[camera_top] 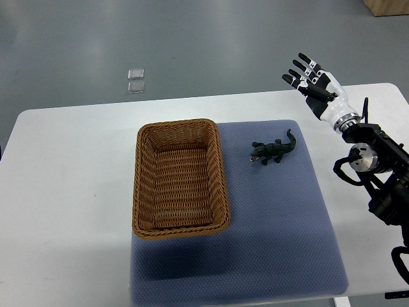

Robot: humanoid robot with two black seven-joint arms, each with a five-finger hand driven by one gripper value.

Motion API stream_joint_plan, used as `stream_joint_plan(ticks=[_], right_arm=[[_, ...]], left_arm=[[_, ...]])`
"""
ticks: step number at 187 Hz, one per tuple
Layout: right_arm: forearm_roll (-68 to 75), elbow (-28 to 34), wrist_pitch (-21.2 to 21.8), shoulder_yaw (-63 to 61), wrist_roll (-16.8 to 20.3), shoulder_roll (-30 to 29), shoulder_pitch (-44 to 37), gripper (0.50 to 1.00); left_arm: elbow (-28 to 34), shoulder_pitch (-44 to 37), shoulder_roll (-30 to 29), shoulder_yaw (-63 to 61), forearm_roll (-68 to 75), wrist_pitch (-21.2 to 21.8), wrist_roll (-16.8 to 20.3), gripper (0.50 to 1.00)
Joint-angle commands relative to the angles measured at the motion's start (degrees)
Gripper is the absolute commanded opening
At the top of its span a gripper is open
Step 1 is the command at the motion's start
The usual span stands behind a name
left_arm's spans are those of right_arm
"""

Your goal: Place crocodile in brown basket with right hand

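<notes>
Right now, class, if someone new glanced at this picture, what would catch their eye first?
Probably the brown basket, large and empty, on the left part of the blue mat. Next, the small dark crocodile lying on the mat just right of it. Then the right hand, fingers spread, raised over the table's far right edge and holding nothing.

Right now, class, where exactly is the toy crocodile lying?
In the top view the crocodile lies on the blue mat, just right of the brown basket and not touching it, with the open right hand raised further right.
</notes>
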State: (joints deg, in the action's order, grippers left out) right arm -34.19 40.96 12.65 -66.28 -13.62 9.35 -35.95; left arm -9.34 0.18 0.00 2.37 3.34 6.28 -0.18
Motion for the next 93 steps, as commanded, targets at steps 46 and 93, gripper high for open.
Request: stream_joint_plan(ticks=[46, 93], right_arm=[[0.0, 0.26, 0.01, 0.01, 0.0, 0.05, -0.09, 0.928], [0.0, 0.26, 0.1, 0.1, 0.0, 0.14, 0.0, 0.928]], left_arm=[[-0.07, 0.0, 0.0, 0.35, 0.0, -0.03, 0.18, 1.0], [0.02, 0.0, 0.0, 0.18, 0.0, -0.03, 0.18, 1.0]])
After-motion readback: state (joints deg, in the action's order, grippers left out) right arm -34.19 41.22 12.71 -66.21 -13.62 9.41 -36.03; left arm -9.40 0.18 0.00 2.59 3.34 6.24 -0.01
